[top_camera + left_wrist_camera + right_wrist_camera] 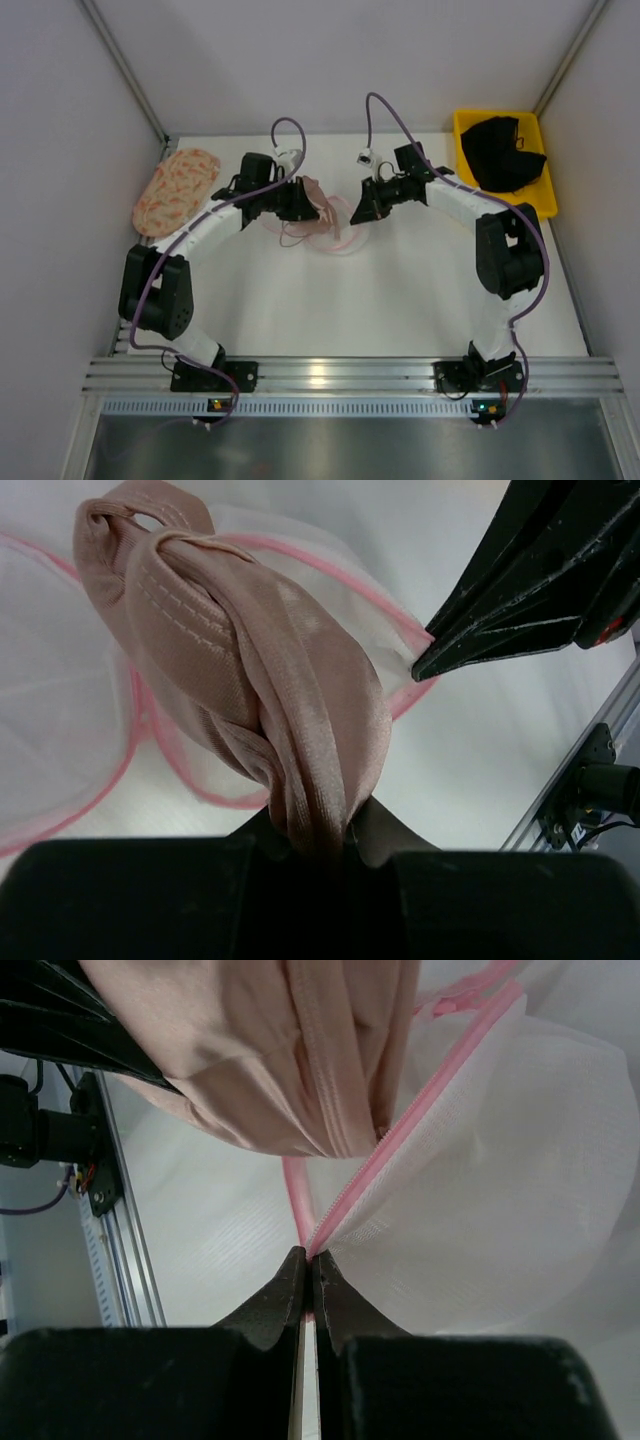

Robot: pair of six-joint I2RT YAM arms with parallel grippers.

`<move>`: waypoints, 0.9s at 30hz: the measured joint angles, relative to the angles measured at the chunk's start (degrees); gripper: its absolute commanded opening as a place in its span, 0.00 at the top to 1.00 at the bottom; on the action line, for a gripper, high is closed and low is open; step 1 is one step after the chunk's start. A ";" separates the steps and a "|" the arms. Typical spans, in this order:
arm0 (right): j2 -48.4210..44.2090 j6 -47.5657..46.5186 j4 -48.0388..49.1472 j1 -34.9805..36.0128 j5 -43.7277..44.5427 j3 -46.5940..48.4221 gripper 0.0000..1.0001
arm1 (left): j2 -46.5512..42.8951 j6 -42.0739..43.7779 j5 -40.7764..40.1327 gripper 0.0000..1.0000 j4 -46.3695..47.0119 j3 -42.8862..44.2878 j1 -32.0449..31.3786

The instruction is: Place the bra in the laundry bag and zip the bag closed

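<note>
The pale pink bra (250, 670) hangs bunched from my left gripper (325, 845), which is shut on its fabric. It hangs over the open white mesh laundry bag (70, 710) with its pink zip rim. In the top view the bra (318, 205) and the laundry bag (340, 235) lie between the two arms at the table's middle back. My right gripper (308, 1260) is shut on the laundry bag's pink zip rim (400, 1150), pinching it at the fingertips. My left gripper (305, 200) and my right gripper (362, 208) face each other across the bag.
A peach patterned oval fabric piece (175, 190) lies at the back left. A yellow bin (470, 130) at the back right holds a black garment (508, 152). An aluminium rail (340, 375) runs along the near edge by the arm bases.
</note>
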 measured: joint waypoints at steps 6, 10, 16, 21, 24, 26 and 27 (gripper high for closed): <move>0.00 -0.07 0.00 0.02 -0.83 -0.22 1.00 | 8.09 -0.22 -4.59 1.00 1.25 4.24 -7.98; 0.00 4.22 1.46 -0.02 -2.58 -0.22 1.00 | 13.33 -0.76 -13.29 1.00 0.87 6.58 -13.05; 0.00 11.04 4.31 -0.02 -5.99 -0.31 1.00 | 22.12 -1.57 -32.54 1.00 -6.23 15.52 -11.78; 0.00 14.99 6.75 -0.07 -7.34 -1.51 1.00 | 19.12 0.96 -44.28 1.00 -11.04 12.61 -8.57; 0.00 17.84 9.29 -0.07 -7.87 -2.43 1.00 | 13.94 4.35 -49.77 1.00 -13.94 9.94 -8.07; 0.00 19.76 11.34 -0.07 -8.31 -3.08 1.00 | 10.71 7.45 -53.05 1.00 -14.97 9.22 -8.59; 0.00 20.70 12.17 -0.07 -8.50 -3.41 1.00 | 8.55 10.12 -56.04 1.00 -15.37 9.14 -9.40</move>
